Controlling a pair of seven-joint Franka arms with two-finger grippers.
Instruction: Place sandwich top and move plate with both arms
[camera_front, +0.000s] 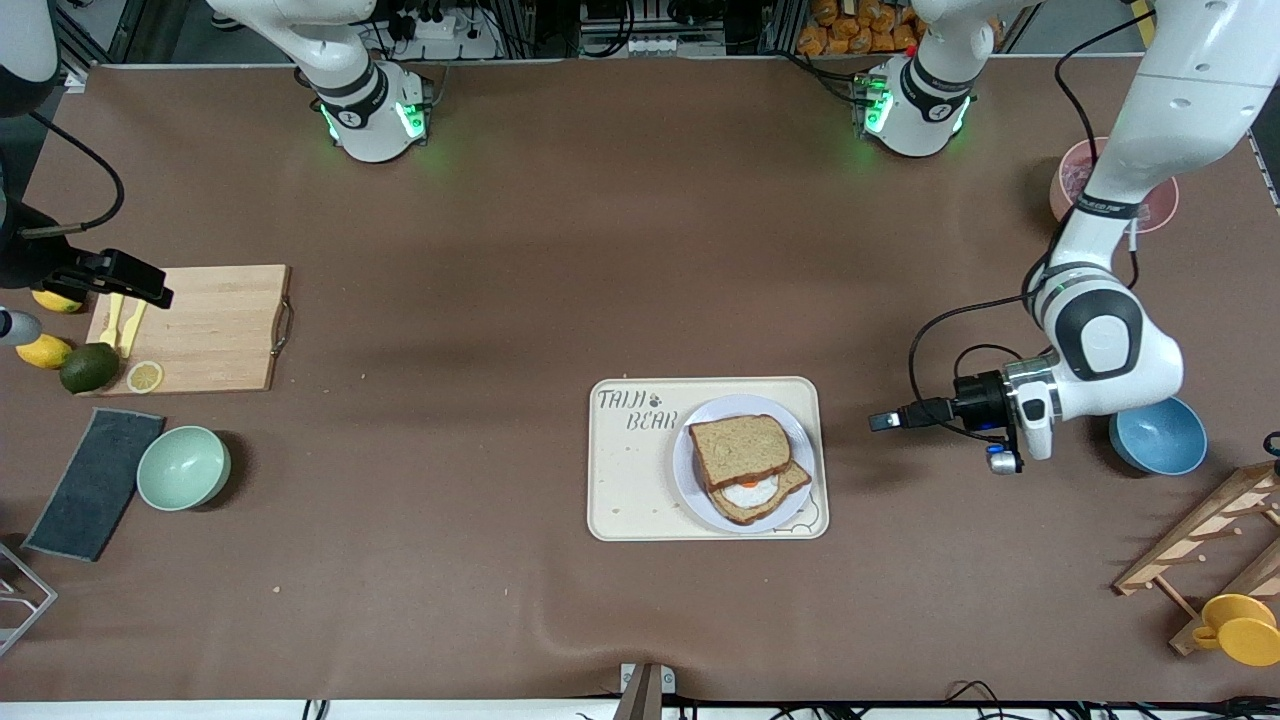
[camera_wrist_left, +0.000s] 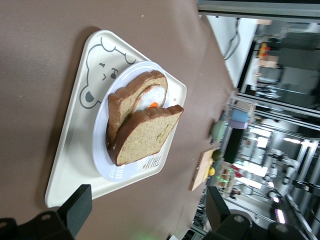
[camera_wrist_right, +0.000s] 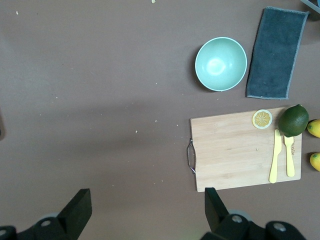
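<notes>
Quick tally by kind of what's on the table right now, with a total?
Bread slices: 2, the sandwich top and the egg slice, on the plate
Plates: 1
Trays: 1
Bowls: 3: green, blue, pink
Cutting boards: 1
Yellow utensils: 2
Whole fruit: 3, 2 lemons, 1 avocado
Lemon slices: 1
Cloths: 1
Wooden racks: 1
Yellow cups: 1
Total: 17

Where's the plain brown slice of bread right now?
The plain brown bread slice lies tilted on the egg-topped slice, on the small round pale plate that sits on the cream bear-printed tray, toward the left arm's end.
</notes>
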